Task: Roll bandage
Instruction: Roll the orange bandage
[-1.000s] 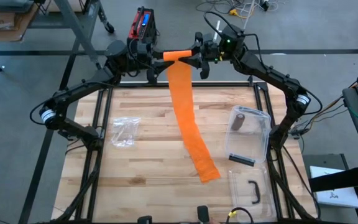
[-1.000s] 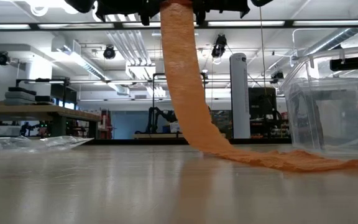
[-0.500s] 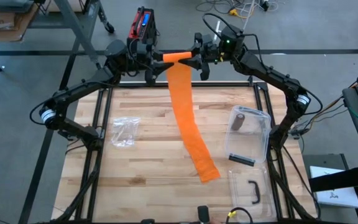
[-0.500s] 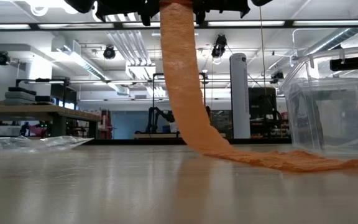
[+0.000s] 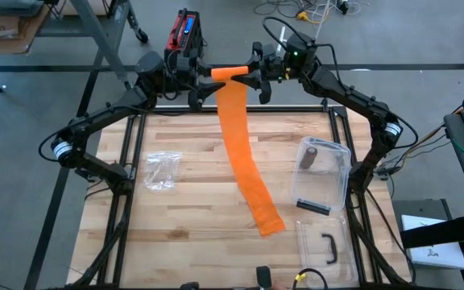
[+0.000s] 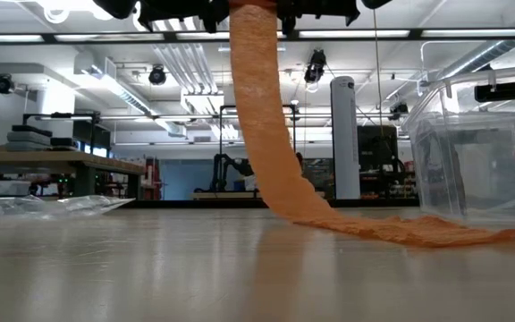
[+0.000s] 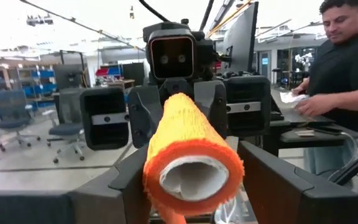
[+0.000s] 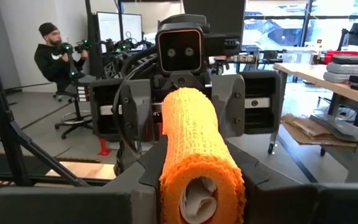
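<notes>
An orange bandage roll (image 5: 229, 72) is held level, high above the table's far edge, between my two grippers. My left gripper (image 5: 208, 77) is on its left end and my right gripper (image 5: 252, 76) on its right end, each facing the other. From the roll a long orange strip (image 5: 244, 153) hangs down slack. The strip's lower stretch and free end (image 5: 268, 221) lie flat on the wooden table (image 5: 192, 225). In the low view the strip (image 6: 262, 125) drops from the top edge to the tabletop. My left gripper has the roll's left end (image 7: 166, 155) between its two fingers (image 7: 120, 186), level, pointing toward the table's right, along the roll. No gap shows beside the roll. My right gripper pinches the roll's right end (image 8: 194, 168) between its two fingers (image 8: 151, 168), level, pointing toward the table's left, along the roll. The roll is clear of the table.
A crumpled clear bag (image 5: 161, 171) lies left of the strip. A clear plastic box (image 5: 322, 173) with a brown roll (image 5: 311, 157) inside stands at the right, its lid (image 5: 322, 246) nearer the front. People (image 7: 347, 68) (image 8: 58, 59) are in the room beyond.
</notes>
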Controlling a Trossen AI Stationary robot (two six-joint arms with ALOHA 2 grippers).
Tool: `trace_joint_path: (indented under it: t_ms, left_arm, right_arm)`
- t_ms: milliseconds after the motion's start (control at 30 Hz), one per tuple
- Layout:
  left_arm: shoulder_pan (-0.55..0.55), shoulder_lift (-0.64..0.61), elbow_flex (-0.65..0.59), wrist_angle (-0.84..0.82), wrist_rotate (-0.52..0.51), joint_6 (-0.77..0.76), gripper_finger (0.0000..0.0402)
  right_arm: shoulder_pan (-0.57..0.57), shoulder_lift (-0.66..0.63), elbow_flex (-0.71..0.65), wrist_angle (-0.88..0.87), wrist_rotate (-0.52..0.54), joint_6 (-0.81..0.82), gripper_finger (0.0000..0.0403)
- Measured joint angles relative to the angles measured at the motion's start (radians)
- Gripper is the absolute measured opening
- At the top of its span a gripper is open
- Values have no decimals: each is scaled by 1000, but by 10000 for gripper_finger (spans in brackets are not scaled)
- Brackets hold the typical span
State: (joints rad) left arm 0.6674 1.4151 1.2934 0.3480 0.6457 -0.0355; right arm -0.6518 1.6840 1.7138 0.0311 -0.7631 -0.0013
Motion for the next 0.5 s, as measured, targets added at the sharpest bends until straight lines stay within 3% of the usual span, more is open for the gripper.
trace_joint_path:
  t_ms: [500]
  left_arm:
    - [-1,0,0,2,-28,27,149]
  right_arm:
    - [0,0,0,-4,-4,13,91]
